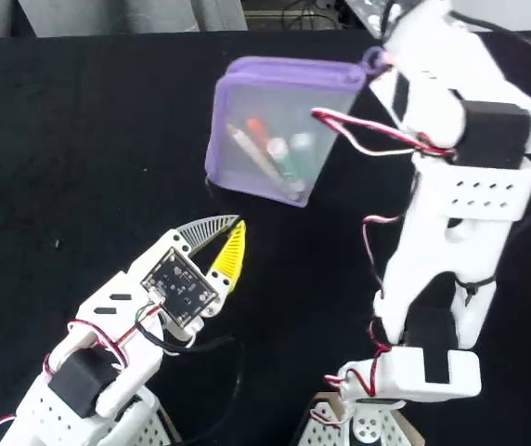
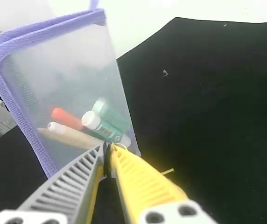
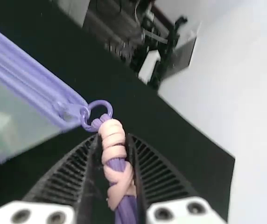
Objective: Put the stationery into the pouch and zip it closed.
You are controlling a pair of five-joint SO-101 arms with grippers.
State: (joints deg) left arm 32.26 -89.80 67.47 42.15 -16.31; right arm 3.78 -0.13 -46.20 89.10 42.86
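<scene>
Pouch: one was seen, of clear plastic edged in purple. Its zip cord was clamped between the jaws of the right gripper, one of two grippers. The cord was tied to one ring on the slider at the pouch's corner. The left gripper was held with its grey and yellow jaws pressed together, the tip just beside the pouch's lower edge. The pouch was tilted on edge over the far part of the black table. Five pieces of stationery were counted inside, gathered at the bottom: one red-capped, two green, two pale.
</scene>
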